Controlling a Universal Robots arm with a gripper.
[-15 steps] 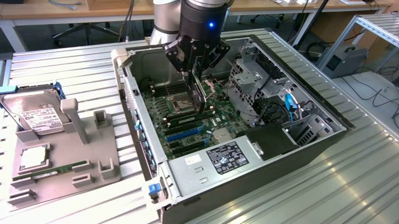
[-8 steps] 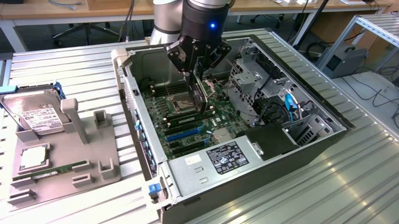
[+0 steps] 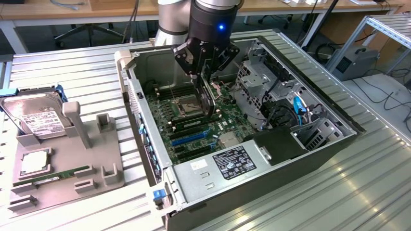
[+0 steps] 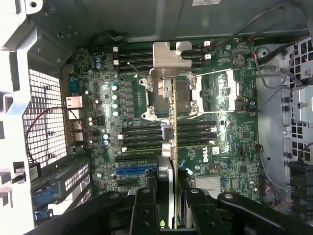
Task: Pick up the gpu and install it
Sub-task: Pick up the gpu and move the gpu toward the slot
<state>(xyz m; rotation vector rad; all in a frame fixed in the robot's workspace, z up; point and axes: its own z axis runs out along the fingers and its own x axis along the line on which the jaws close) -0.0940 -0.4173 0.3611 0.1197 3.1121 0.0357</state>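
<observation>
One of two steps looks done: gpu (image 3: 207,98) picked up, clamped edge-on between the jaws of the gripper (image 3: 204,72), hanging upright inside the open computer case (image 3: 128,62). Jaws closed on the card, part-way in, fingers (image 4: 146,205) pressing both faces. Silvery bracket (image 4: 171,61) at the end away from the fingers. Card over the CPU socket (image 3: 189,102) and memory slots on the motherboard (image 3: 163,113), seemingly apart from the board; contact hard to judge. Install left to do: no seating in any slot visible, blue expansion slot (image 3: 186,138) nearby and bare. Case contents: motherboard, metal drive cage (image 3: 257,82), labelled power supply (image 3: 234,163), blue cable (image 3: 297,108). On the exterior view's left, grey fixture tray (image 3: 96,163) holding hard drive (image 3: 35,118), processor chip (image 3: 35,163), green memory stick (image 3: 61,175).
</observation>
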